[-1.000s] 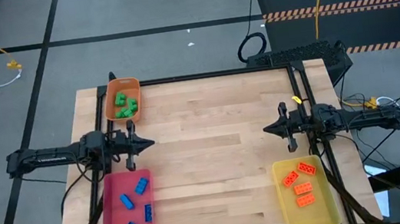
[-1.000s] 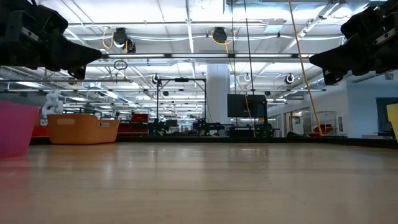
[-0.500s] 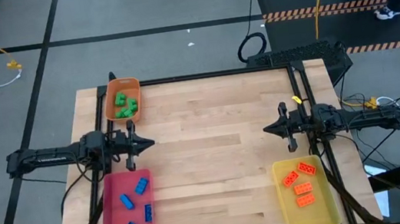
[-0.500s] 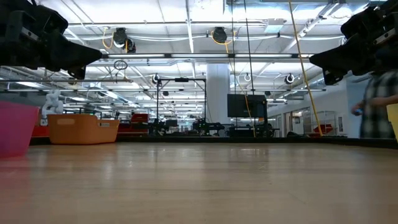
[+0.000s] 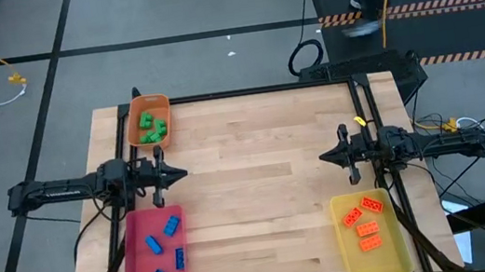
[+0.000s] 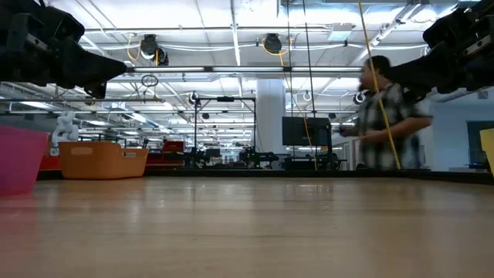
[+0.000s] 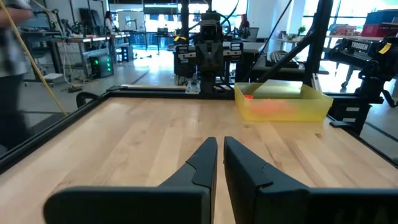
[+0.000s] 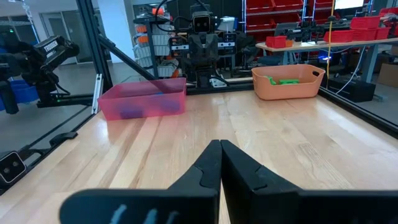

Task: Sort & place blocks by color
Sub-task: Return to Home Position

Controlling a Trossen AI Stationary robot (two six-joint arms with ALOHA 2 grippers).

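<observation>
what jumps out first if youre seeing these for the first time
The sorted colours: green blocks in the orange tray far left, blue blocks in the pink tray near left, orange blocks in the yellow tray near right. The left gripper and right gripper hang at the sides of the table, jaws shut. A person in plaid shows beyond it.

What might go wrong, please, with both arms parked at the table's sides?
A person walks past the table's far side and could snag the yellow cable or meet a moving arm. The orange tray sits at the table's corner by the left arm; a bump might spill its green blocks.
</observation>
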